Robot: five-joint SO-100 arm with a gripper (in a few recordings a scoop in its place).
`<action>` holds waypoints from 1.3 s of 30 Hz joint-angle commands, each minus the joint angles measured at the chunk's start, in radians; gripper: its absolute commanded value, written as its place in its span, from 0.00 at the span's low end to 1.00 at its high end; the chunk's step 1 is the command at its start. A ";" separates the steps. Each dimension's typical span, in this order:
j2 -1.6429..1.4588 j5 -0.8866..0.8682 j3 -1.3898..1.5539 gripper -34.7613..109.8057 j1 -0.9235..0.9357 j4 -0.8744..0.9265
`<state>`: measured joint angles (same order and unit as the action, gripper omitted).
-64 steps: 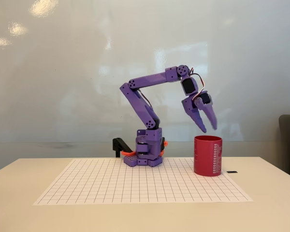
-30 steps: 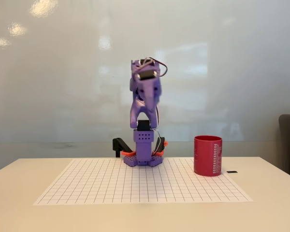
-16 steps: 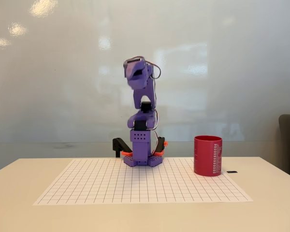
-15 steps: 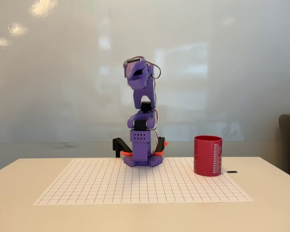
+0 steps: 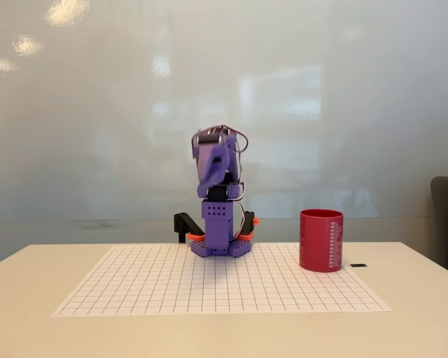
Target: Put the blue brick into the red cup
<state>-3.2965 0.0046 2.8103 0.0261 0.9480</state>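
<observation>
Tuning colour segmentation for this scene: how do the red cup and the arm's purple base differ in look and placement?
The red cup is a crimson straight-sided cylinder with columns of small white marks; the purple base is blocky and angular, with orange parts beside it. The cup stands at the right edge of the grid sheet in the fixed view; the base sits at the sheet's back edge, near the middle. The cup stands free; the base carries the folded arm. Both rest upright on the table.
</observation>
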 commanded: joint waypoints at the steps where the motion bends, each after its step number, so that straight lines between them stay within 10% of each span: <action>1: -0.006 0.034 0.140 0.24 -0.032 0.021; 39: -0.006 0.012 0.224 0.24 -0.086 0.219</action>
<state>-3.3042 0.0031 3.0511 -0.0552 1.1474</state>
